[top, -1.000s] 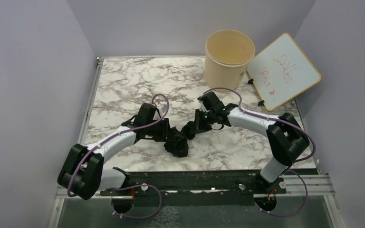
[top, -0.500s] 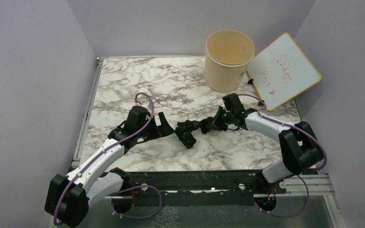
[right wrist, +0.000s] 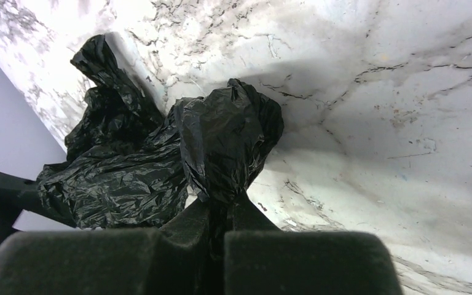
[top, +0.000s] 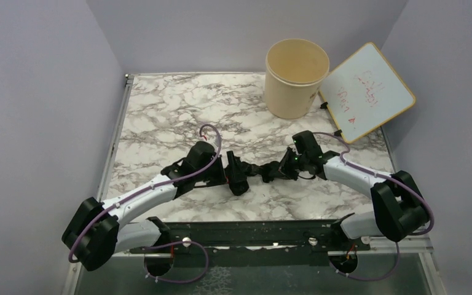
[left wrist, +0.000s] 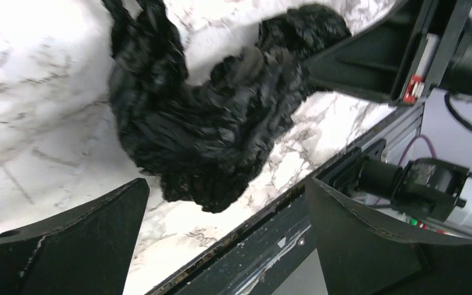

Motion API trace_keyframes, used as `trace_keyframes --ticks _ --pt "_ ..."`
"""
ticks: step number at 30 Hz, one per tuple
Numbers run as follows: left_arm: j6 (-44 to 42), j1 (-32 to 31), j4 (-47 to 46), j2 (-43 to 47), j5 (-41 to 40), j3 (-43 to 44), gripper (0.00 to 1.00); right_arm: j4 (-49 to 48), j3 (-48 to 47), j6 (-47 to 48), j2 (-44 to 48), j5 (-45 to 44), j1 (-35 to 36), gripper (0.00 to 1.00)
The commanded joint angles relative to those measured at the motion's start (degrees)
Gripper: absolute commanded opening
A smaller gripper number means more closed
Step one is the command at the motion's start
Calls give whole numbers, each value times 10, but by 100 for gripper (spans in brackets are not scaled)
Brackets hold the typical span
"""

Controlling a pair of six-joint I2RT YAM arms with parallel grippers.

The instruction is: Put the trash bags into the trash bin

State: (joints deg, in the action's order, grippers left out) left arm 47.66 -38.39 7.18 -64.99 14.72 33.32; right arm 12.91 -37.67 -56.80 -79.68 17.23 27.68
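Crumpled, glossy black trash bags [top: 244, 174] lie bunched on the marble worktop [top: 172, 110] between the two arms, well apart from the beige trash bin [top: 296, 77] at the far edge. The right fingers [right wrist: 187, 224] are pinched tight on a twisted end of the plastic. The left fingers [left wrist: 67, 246] are spread wide, flanking the bundle.

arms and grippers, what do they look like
The left arm and right arm have white curved links, black joints and a looping purple cable. The left gripper and right gripper are matte black with wedge-shaped fingers; a green light shows by the right wrist.
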Motion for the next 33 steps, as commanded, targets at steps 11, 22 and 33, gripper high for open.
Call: trace_keyframes --ticks 11,22,33 --pt "-98 -87 -30 -64 -149 -29 63 17 -22 2 -11 0 -1 1" --pt "-279 -96 83 -157 -236 132 0 131 -127 115 -23 -46 -6 0" --pt "-404 -96 273 -158 -480 282 0 300 -207 208 4 -314 -7 1"
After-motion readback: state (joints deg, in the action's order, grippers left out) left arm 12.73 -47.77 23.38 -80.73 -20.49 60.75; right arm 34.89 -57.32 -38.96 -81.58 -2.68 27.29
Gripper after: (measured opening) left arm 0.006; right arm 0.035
